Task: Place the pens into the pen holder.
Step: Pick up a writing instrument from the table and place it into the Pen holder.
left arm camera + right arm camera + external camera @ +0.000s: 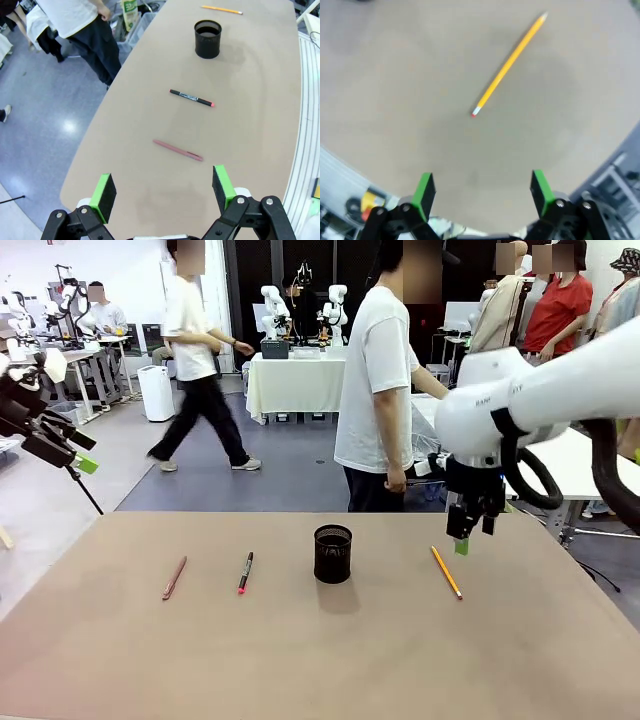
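Observation:
Three pens lie flat on the tan table: a reddish-brown pen (174, 577) (178, 150) at the left, a black pen with a pink-red tip (245, 572) (191, 98) beside it, and a yellow pencil (446, 571) (222, 9) (510, 63) at the right. Between the black pen and the pencil stands the black mesh pen holder (332, 553) (207, 38), with nothing showing inside. My right gripper (470, 536) (481, 193) hangs open well above the table, near the pencil's far end. My left gripper (72, 452) (163, 187) is open and held high off the table's left side.
A person in a white shirt (378, 390) stands at the table's far edge, just left of my right arm. Another person walks across the floor behind. The table (320, 660) has bare surface in front of the pens.

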{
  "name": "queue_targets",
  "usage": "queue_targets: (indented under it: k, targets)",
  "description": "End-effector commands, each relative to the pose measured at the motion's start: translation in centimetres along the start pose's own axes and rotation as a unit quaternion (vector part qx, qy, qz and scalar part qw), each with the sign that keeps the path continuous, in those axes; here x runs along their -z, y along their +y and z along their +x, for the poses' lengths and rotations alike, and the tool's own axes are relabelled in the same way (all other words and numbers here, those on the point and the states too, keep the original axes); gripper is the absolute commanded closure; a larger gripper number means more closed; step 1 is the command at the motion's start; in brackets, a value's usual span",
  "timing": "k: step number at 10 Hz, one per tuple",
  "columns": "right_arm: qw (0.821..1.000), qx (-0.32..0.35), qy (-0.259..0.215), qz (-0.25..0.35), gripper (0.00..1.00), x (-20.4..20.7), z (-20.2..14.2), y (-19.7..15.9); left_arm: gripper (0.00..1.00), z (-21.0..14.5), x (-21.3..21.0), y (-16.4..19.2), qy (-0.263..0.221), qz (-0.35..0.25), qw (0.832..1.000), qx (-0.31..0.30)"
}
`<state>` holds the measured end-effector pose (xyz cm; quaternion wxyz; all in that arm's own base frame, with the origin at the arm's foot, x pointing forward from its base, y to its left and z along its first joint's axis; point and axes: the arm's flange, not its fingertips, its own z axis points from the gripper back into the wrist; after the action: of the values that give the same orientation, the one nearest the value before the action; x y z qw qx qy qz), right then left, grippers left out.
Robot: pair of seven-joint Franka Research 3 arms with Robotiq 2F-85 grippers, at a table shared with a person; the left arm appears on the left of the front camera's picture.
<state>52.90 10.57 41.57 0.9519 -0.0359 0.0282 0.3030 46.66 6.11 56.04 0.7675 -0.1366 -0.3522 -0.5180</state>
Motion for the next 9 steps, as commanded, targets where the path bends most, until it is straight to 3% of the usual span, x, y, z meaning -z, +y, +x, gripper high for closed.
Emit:
queue_targets:
  k: [1,5,6,7,9]
  targets:
    - [0.999,-0.032,0.013,0.003,0.0,-1.8,0.2,0.9,0.0,0.0,-0.2,-0.1,-0.005,-0.002,1.0,0.001]
    - [1.0,-0.014,0.007,0.001,0.0,-0.7,0.2,0.9,0.0,0.0,-0.2,-0.1,-0.005,-0.002,1.0,0.001]
    - [0.997,0.067,-0.028,0.023,0.0,0.8,3.5,-0.2,0.0,0.0,-0.2,-0.1,-0.005,-0.002,1.0,0.001]
    - [0.99,0.126,-0.061,-0.003,0.0,2.1,6.2,-1.4,0.0,0.0,-0.2,-0.1,-0.005,-0.002,1.0,0.001]
    - [0.985,0.154,-0.076,-0.036,0.0,4.0,8.3,-2.1,0.0,0.0,-0.2,-0.1,-0.005,-0.002,1.0,0.001]
